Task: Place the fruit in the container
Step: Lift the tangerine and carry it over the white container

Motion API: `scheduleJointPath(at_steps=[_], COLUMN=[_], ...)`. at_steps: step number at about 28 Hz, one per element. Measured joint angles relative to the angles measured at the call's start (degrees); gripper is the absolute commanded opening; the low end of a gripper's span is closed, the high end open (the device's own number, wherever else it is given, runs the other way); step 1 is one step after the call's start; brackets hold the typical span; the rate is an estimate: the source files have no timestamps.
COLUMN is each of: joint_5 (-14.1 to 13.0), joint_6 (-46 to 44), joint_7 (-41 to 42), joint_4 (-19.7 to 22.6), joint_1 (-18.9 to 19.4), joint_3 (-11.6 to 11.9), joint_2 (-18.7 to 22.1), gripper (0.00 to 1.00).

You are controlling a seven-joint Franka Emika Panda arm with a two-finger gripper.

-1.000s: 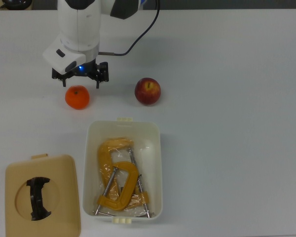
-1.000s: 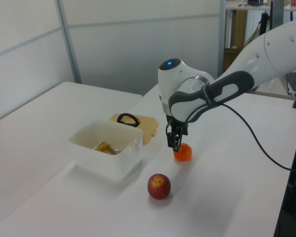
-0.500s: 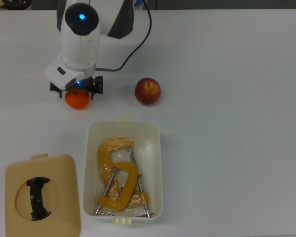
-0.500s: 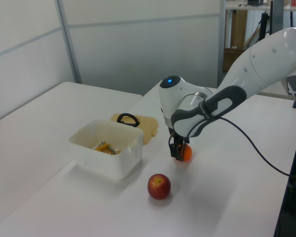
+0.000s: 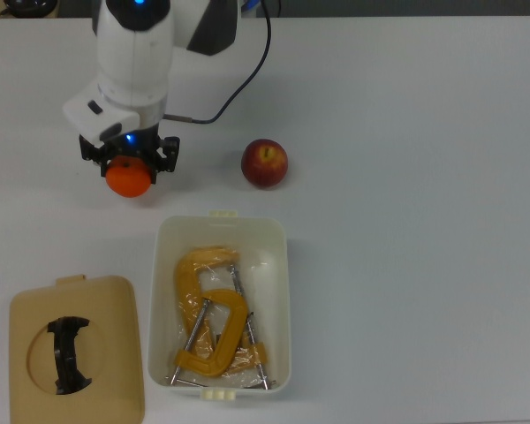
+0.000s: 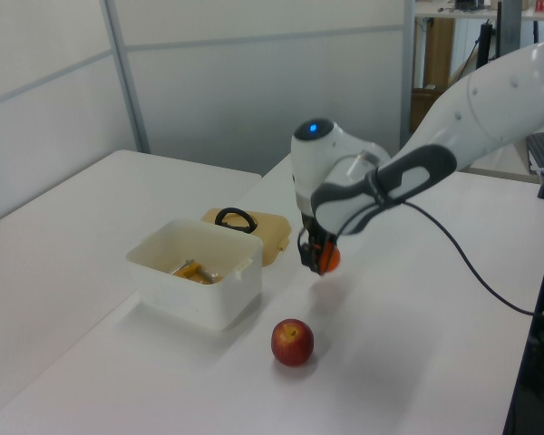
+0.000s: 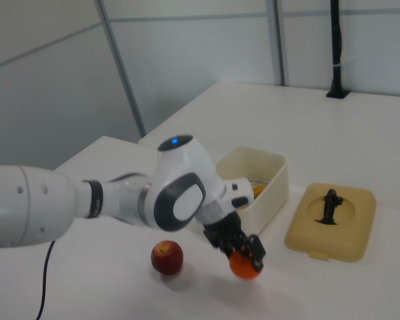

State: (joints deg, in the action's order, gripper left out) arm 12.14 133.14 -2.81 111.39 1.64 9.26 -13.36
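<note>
White tabletop [image 5: 406, 265]: the gripper [image 5: 128, 166] has closed on the orange [image 5: 128, 179] and lifted it clear since a moment ago. Container [image 5: 278, 265] waits at its five o'clock in the top view; the apple [image 5: 264, 163] remains.

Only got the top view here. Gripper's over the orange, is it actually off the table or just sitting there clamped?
Observer: Off the table. In the left view the orange hangs in the gripper clear above the tabletop.
Operator: Apple touched?
Observer: No. The right view shows the apple resting on the table, apart from the gripper.
Operator: Top of the tub clear?
Observer: Open. In the left view the container has no lid on; the lid lies flat on the table behind it.
</note>
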Motion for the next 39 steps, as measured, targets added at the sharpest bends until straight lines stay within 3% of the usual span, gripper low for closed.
scheduleJointPath(at_steps=[8,11,17,23,25,26,30,39], joint_5=[-13.05,-14.84,-14.09,-7.29,-4.4,-3.49,-1.05,-0.74], joint_6=[-8.11,-8.13,-1.3,5.8,6.39,6.51,6.59,5.96], joint_7=[-0.83,-4.42,-15.69,-29.02,-32.95,-34.0,-37.22,-37.71], joint_4=[-11.18,-13.74,-16.55,-17.33,-18.32,-18.7,-20.1,-21.85], joint_1=[0.5,1.31,4.51,7.03,7.34,7.43,7.96,8.25], joint_3=[-0.31,-0.38,-0.49,-0.52,-0.52,-0.51,-0.53,-0.52], joint_2=[2.73,2.22,-1.62,-6.72,-8.63,-9.33,-11.35,-10.84], gripper=[0.0,0.0,0.0,0.01,0.76,1.0,1.0,1.0])
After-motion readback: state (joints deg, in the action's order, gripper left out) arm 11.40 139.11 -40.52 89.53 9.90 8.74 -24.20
